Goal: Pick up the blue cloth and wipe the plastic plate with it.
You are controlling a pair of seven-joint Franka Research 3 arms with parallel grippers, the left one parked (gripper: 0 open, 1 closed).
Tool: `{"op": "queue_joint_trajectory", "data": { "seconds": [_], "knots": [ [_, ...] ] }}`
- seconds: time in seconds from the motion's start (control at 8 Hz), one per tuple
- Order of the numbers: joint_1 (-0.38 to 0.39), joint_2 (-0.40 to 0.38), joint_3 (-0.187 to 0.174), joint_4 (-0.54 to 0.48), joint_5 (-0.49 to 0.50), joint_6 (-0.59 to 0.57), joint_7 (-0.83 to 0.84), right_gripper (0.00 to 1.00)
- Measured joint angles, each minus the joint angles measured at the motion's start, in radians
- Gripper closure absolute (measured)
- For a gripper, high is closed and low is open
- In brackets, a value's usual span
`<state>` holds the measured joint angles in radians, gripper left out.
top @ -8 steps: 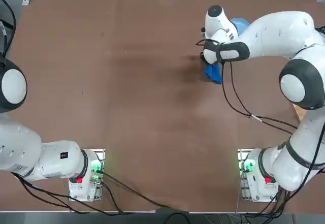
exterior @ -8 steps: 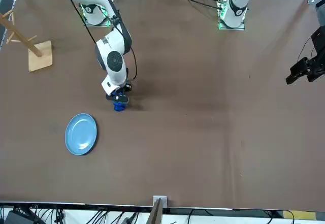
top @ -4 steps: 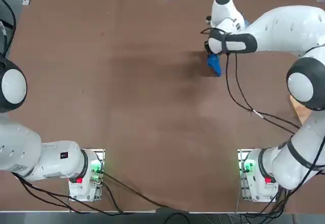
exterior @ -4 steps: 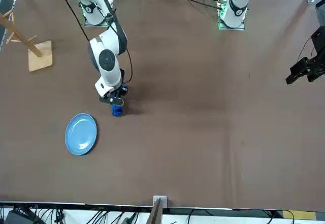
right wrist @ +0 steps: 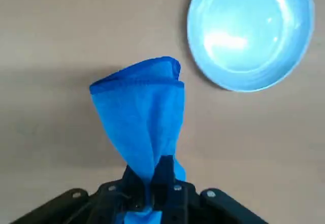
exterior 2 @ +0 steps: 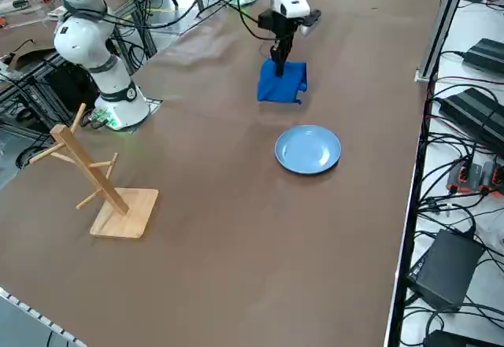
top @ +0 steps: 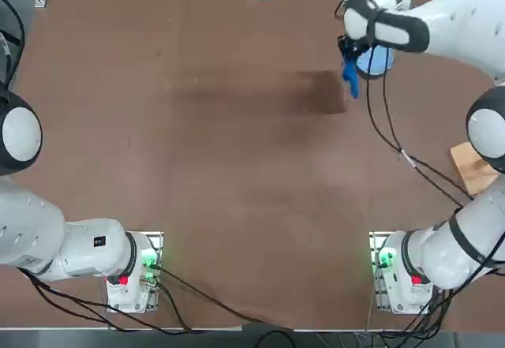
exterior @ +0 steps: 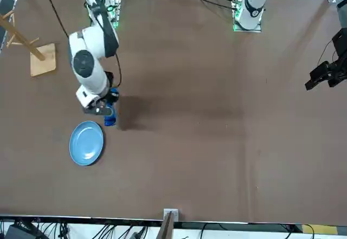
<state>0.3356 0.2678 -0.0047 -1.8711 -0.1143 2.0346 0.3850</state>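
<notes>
While I hold the small royal-blue soft fabric cloth (right wrist: 147, 112), my right gripper (right wrist: 151, 183) is closed, its two black fingers pinching the gathered part of the fabric between them. The cloth hangs from me above the table, beside the round light sky-blue plate (exterior: 87, 143) and on my left of it, and the two do not touch. Its long axis runs down from my fingertips; the fabric is narrow where I squeeze it and spreads toward a broader, folded free end, where a darker hem with a line of stitching shows. A little more of the blue bunches up between and behind my fingers. The plate lies flat and upright, its slightly raised rim and smooth centre catching bright glare. Beneath us stretches a matte brown tabletop (exterior: 190, 168), and a soft dark shadow (exterior: 133, 111) falls on it, well to the left of the plate as I face it. On my right side of the table stands a pale wooden rack (exterior 2: 102, 186), a square base with a slanted post and round pegs. Past the table's far edge, a white surface (exterior 2: 488, 292) carries black boxes (exterior 2: 449, 272), tangled black cables (exterior 2: 461, 205) and small grey-and-red devices (exterior 2: 476, 178). A yellow patch (exterior: 320, 229) shows beyond that same edge.
</notes>
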Motion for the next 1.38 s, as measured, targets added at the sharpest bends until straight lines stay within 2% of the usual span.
{"op": "queue_joint_trajectory", "data": {
  "seconds": [0.38,0.88,1.25,1.38],
  "knots": [
    [-0.067,0.003,-0.001,0.074,0.0,-0.06,-0.142,0.94],
    [-0.198,0.05,-0.003,0.136,-0.001,-0.059,-0.373,0.94],
    [-0.261,0.099,-0.004,0.157,0.012,0.043,-0.449,0.94],
    [-0.283,0.109,-0.004,0.159,0.048,0.065,-0.486,0.94]
  ]
}}
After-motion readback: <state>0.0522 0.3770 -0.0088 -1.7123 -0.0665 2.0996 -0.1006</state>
